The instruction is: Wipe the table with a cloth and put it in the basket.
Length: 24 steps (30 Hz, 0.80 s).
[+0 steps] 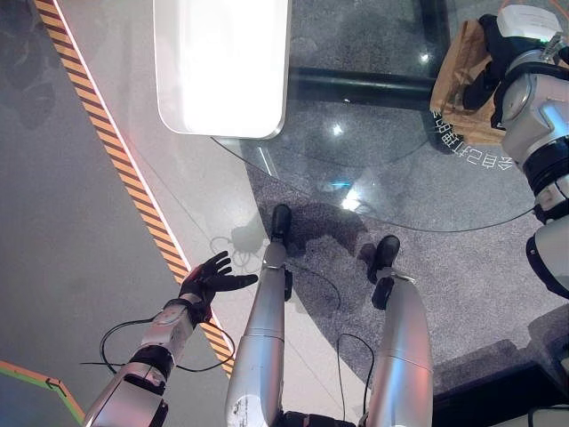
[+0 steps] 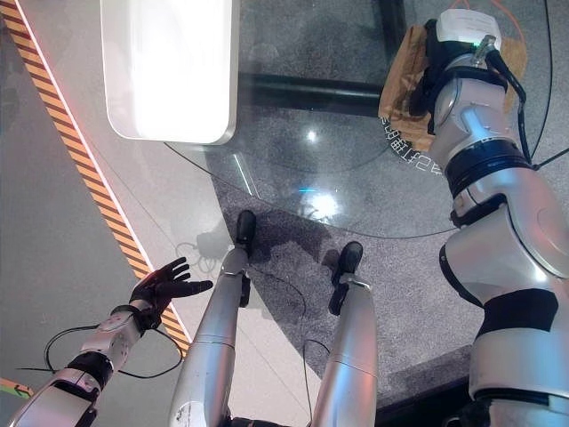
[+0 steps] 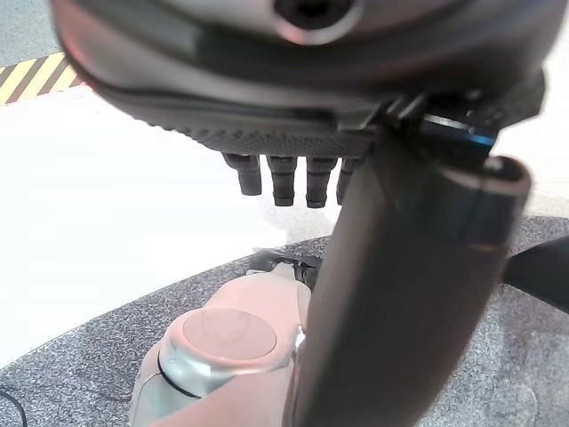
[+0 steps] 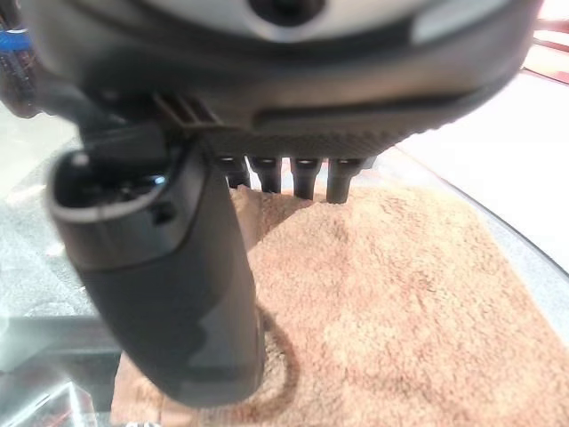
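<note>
Wiping | brown cloth point(image 4: 400, 302) lies flat on the glass worktop point(image 1: 373, 169), right hand point(image 4: 293, 173) over it, fingers straight, pressing | left hand point(image 1: 212, 277) relaxed, spread, well off the worktop | advice: press flat, sweep evenly, avoid bunching

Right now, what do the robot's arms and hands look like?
Both arms are shiny silver-grey with black bands at the joints. The left hand is dark, with slim black fingers. The right hand is dark too, and the right arm carries a white box with a small green light near the wrist.
</note>
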Available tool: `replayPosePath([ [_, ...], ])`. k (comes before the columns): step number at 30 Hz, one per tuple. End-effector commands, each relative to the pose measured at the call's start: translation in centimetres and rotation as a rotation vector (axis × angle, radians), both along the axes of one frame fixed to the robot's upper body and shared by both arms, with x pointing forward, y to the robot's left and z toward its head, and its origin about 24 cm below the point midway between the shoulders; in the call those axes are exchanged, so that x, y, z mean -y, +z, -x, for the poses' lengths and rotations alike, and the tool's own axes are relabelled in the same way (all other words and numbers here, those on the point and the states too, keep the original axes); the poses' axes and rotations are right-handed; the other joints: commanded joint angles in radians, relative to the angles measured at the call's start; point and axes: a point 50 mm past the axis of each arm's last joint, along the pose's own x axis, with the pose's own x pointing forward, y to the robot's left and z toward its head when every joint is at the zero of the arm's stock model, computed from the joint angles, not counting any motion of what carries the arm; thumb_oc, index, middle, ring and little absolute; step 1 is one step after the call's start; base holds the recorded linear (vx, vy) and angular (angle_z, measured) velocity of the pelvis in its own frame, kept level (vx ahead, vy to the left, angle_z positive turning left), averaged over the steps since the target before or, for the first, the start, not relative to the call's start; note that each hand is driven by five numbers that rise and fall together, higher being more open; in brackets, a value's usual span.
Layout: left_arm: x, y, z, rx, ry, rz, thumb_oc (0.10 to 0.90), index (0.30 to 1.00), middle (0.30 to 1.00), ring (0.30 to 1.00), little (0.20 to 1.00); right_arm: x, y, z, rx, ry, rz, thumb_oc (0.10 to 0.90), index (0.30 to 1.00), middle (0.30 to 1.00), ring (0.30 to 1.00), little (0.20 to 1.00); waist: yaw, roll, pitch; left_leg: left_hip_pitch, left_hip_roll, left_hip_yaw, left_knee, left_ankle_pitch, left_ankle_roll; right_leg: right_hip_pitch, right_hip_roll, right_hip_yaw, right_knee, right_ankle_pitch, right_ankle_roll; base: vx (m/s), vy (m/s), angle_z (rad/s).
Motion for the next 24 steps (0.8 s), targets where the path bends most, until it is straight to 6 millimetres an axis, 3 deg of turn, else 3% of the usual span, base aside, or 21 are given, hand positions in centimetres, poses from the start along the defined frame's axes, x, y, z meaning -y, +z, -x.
replayPosePath([
  [1,-2.44,-0.69,1.89,-0.028,0.052,-0.043,0.8,0.9,0.9,0.9,0.9,2.31,2.89,1.58,0.076,-0.077,0.1,0.1,0.3,0.3,0.3,0.2,0.005,0.026,-0.017,-0.005,-0.103,0.061,0.084,-0.121,0.123,0.015,0.084,-0.075,-0.111,0.065,-0.048,0.0,0.0,0.0],
  [24,-2.68,-0.44,1.73,-0.023,0.056,-0.042,0.8,0.9,0.9,0.9,0.9,2.29,2.88,1.58,0.074,-0.077,0.092,0.1,0.3,0.3,0.3,0.2,0.006,0.026,-0.017,0.001,-0.103,0.063,0.071,-0.116,0.123,0.019,0.083,-0.081,-0.121,0.069,-0.047,0.0,0.0,0.0],
])
